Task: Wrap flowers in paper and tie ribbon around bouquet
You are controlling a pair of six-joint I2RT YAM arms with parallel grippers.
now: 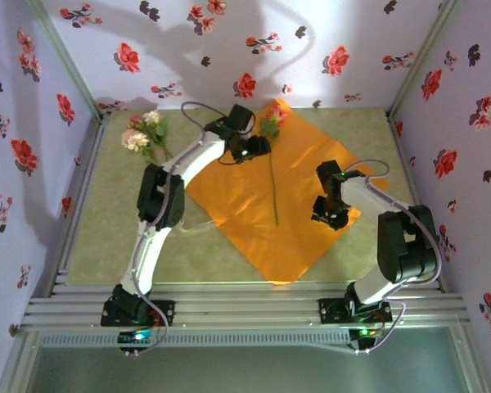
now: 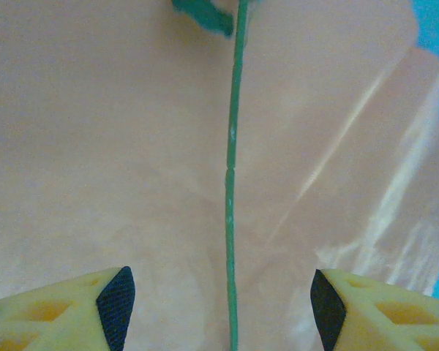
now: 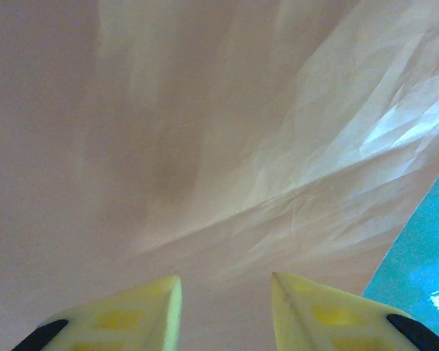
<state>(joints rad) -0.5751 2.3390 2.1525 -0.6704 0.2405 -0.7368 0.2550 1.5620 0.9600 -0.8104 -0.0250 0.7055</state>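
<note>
The orange paper (image 1: 237,201) lies flat on the table as a diamond. One of the flowers (image 1: 272,176) lies on it, bloom at the far corner, stem pointing toward me. More flowers (image 1: 141,131), pink and cream, lie in a bunch on the table at the back left. My left gripper (image 1: 254,149) is open just above the paper (image 2: 95,146), and the green stem (image 2: 230,183) runs free between its dark pads (image 2: 117,307). My right gripper (image 1: 329,217) hovers over the paper's near right edge with its jaws (image 3: 225,314) apart above the creased paper (image 3: 205,146).
Flowered walls close the table in at the left, back and right. Bare green tabletop (image 1: 114,237) lies left of the paper, with a narrower strip (image 1: 393,155) to its right. The arms' mounting rails (image 1: 245,307) run along the near edge.
</note>
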